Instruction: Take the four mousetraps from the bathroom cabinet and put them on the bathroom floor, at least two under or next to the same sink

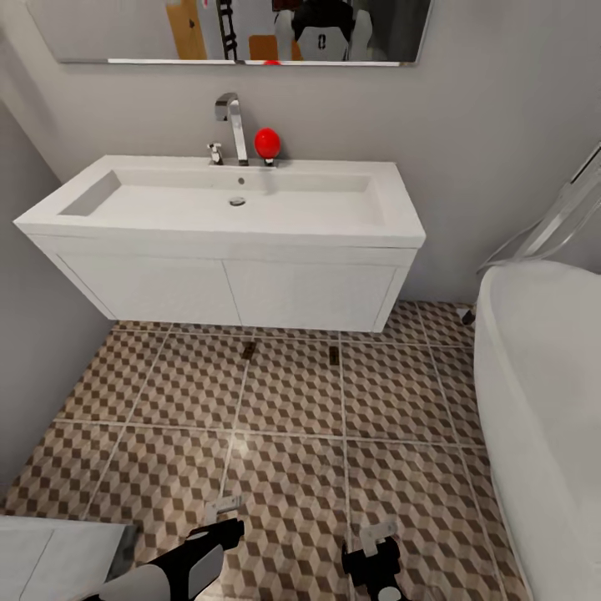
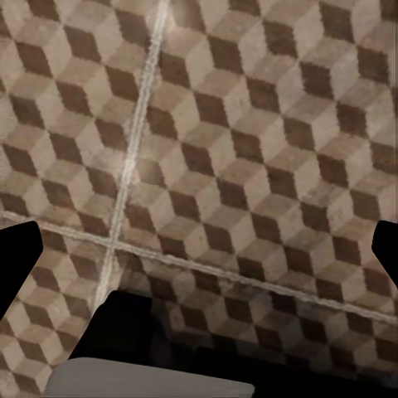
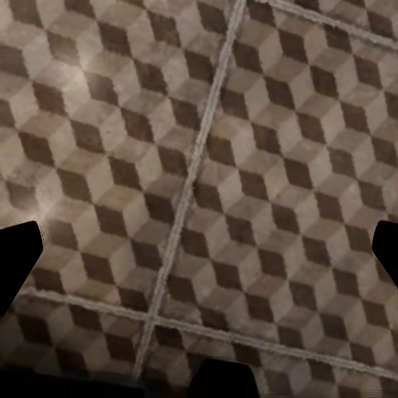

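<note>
Two mousetraps lie flat on the cube-patterned bathroom floor, just in front of the sink: one toward its middle, the other further right. The sink is a wide white basin with cupboard doors below and a chrome tap. Low in the head view, my left gripper and right gripper hover over bare tiles well short of the traps. In both wrist views the fingertips sit at the frame edges, so each gripper is open and holds nothing. The cabinet is in view below the basin.
A white bathtub fills the right side, with a chrome rail above it. A grey wall closes the left side. A white flat-topped unit stands at the lower left corner. A red ball-shaped object rests beside the tap, under a mirror.
</note>
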`<state>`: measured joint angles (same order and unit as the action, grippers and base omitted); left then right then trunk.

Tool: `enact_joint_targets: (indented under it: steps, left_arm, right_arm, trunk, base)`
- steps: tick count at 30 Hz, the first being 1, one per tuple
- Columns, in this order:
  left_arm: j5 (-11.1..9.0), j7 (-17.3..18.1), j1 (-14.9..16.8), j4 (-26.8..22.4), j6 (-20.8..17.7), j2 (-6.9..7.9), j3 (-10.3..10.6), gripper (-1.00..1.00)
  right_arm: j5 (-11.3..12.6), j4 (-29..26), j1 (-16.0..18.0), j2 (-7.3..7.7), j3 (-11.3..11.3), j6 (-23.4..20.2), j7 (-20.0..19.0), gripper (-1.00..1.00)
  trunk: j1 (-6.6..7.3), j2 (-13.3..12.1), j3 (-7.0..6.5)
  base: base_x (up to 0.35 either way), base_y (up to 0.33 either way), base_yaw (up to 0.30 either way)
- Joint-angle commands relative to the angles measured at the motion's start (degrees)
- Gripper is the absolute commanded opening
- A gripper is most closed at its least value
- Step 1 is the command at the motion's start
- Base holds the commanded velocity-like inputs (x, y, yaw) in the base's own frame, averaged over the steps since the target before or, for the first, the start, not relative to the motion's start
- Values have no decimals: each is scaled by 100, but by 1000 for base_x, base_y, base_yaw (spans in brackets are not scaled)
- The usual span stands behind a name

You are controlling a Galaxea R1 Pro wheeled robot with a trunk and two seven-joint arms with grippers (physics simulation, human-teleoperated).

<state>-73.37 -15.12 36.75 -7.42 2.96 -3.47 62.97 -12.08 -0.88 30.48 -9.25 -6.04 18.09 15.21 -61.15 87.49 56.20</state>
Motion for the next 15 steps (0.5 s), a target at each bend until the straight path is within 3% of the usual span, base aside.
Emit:
enact_joint_targets:
  steps: [1,15]
  left_arm:
    - [-54,-27,0,-7,21,0,49,100]
    - [-54,-18,-25,-5,28,-2,49,100]
  right_arm:
    - [-36,8,-8,-4,-45,3,45,100]
    - [-312,11,-57,-7,-38,114,-254,100]
  trunk:
    - [23,-40,-15]
    - [330,-601,-267]
  base:
    - [0,0,0]
    - [0,0,0]
